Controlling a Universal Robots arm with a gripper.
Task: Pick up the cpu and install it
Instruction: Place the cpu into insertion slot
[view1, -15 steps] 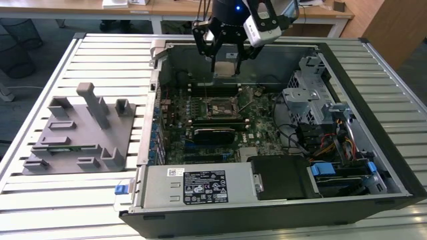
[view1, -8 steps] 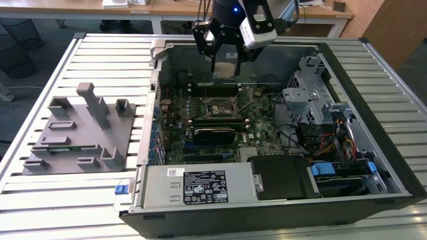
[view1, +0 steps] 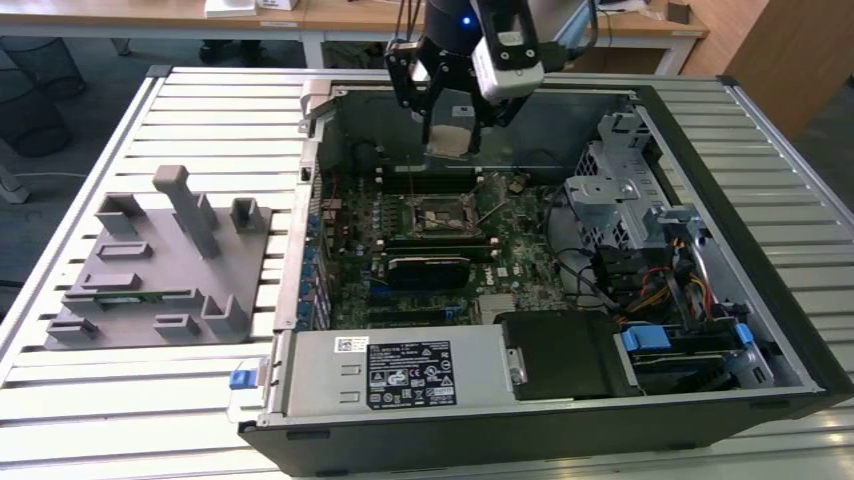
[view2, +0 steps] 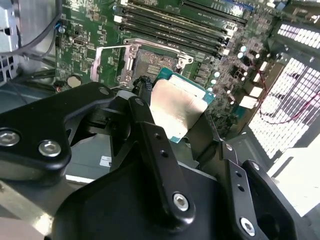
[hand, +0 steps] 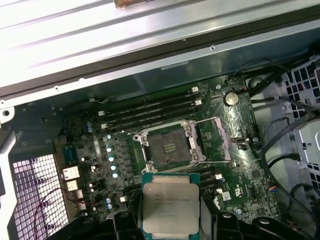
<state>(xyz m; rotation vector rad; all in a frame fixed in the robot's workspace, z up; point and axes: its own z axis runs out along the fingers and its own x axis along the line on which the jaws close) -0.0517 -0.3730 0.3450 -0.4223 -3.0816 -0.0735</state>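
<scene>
While the gripper (view1: 451, 125) hangs over the open computer case (view1: 787, 330), its jaws pinch the cpu (hand: 170, 204) by opposite edges, above the board and near the empty socket (hand: 170, 145). Seating it well likely demands keeping the chip level and square to the socket.

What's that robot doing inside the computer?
The robot arm's tool is gripping the cpu, a small square chip, and holds it above the motherboard inside the open computer case. The socket lies open and empty just beyond the chip. The chip is not in it yet.
</scene>
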